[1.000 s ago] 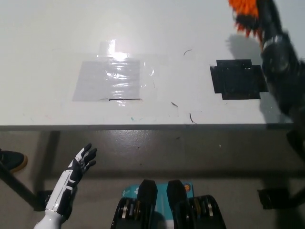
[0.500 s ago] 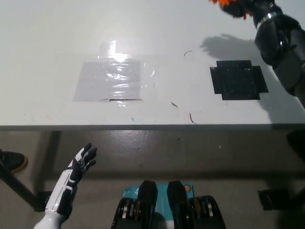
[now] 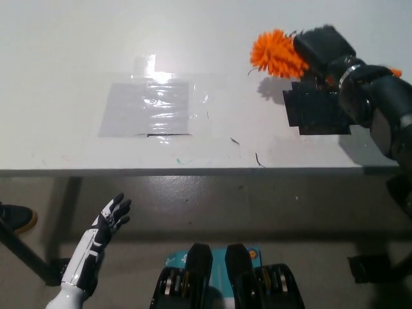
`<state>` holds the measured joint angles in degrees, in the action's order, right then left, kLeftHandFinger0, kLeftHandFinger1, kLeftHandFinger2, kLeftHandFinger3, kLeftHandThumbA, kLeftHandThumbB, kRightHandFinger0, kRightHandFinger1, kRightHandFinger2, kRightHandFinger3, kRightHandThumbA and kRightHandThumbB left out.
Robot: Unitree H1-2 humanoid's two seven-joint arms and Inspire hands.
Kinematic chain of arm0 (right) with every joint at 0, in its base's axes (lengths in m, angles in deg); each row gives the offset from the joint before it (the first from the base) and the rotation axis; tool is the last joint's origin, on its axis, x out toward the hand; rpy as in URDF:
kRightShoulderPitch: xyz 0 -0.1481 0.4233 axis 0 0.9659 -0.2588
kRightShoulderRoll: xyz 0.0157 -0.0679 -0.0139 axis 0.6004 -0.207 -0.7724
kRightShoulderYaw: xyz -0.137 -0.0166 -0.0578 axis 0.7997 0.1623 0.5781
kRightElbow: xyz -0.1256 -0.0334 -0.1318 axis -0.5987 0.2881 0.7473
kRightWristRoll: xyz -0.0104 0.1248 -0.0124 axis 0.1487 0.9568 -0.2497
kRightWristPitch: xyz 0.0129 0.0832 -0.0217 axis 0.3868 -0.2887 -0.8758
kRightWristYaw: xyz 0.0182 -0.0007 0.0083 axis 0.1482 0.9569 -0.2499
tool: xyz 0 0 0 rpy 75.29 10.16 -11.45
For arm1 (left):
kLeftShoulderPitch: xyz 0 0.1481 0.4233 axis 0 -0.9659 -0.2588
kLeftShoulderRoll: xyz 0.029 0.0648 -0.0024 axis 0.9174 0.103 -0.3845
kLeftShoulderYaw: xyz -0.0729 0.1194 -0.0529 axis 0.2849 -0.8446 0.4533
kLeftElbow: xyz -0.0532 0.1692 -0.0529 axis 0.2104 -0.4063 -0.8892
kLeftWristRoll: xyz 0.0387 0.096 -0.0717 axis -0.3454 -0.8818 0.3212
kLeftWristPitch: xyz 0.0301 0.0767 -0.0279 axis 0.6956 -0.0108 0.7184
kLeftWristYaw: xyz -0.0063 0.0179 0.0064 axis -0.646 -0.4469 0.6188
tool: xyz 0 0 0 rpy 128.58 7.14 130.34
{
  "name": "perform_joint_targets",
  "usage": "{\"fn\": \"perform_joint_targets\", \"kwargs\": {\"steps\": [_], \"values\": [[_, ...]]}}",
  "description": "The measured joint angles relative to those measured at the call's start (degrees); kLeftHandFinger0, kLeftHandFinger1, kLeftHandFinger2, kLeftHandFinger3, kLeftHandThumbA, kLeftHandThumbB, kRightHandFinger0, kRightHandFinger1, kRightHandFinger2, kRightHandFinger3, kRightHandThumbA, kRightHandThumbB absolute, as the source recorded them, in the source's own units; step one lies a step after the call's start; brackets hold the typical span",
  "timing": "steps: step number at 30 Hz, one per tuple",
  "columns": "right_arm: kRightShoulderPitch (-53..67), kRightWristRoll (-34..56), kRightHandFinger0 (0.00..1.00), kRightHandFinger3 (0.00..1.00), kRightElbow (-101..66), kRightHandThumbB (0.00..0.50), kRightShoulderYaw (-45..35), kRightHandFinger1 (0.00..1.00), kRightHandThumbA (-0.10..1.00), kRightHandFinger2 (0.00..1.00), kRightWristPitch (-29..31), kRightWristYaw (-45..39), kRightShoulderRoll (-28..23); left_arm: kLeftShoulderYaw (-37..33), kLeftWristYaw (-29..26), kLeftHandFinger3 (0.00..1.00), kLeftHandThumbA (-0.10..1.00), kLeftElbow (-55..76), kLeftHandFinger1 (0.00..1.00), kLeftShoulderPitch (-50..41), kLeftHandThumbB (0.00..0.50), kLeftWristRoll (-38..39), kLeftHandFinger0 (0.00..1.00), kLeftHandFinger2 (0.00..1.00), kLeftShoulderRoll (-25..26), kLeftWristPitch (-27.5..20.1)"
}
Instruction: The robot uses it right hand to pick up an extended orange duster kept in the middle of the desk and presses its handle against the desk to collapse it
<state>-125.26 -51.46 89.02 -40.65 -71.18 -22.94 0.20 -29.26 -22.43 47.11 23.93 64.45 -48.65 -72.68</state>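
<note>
The orange duster (image 3: 278,54) shows its bristly head at the upper right of the white desk (image 3: 64,77). My black right hand (image 3: 323,47) is shut on the duster just right of that head, above a black tape patch (image 3: 318,109). The handle is hidden behind the hand and wrist, apart from a small orange bit at the far right (image 3: 394,73). The duster is held clear of the desk. My white left hand (image 3: 111,215) rests open below the desk's front edge at the lower left.
A clear tape rectangle (image 3: 151,106) lies on the desk left of centre. Small dark marks dot the desk near its front edge (image 3: 193,171). A black shoe (image 3: 16,215) shows on the floor at far left.
My right hand has swung down and left from the top right corner, bringing the duster's orange head fully into view over the desk. The left hand has not moved.
</note>
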Motion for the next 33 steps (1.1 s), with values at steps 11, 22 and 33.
{"fn": "perform_joint_targets", "kwargs": {"steps": [11, 22, 33], "values": [[0.05, 0.84, 1.00, 1.00, 0.66, 0.500, -3.22, 1.00, 0.87, 1.00, -4.29, -13.99, 0.99, 0.01, 0.00, 1.00, 1.00, -0.06, 1.00, -0.08, 0.124, -0.01, 1.00, 1.00, 0.00, 0.10], [-4.85, 4.78, 1.00, 1.00, -5.23, 0.464, -13.60, 1.00, 0.75, 1.00, -6.78, -27.60, -1.15, 0.00, 0.01, 1.00, 1.00, -0.05, 1.00, -0.06, 0.121, 0.08, 1.00, 1.00, 0.00, 0.11], [-5.05, 12.04, 1.00, 1.00, -28.30, 0.499, -26.25, 1.00, 0.86, 1.00, -10.52, -37.27, -6.91, 0.01, 0.00, 1.00, 1.00, -0.13, 1.00, -0.08, 0.158, 0.06, 1.00, 1.00, 0.00, 0.20]]}}
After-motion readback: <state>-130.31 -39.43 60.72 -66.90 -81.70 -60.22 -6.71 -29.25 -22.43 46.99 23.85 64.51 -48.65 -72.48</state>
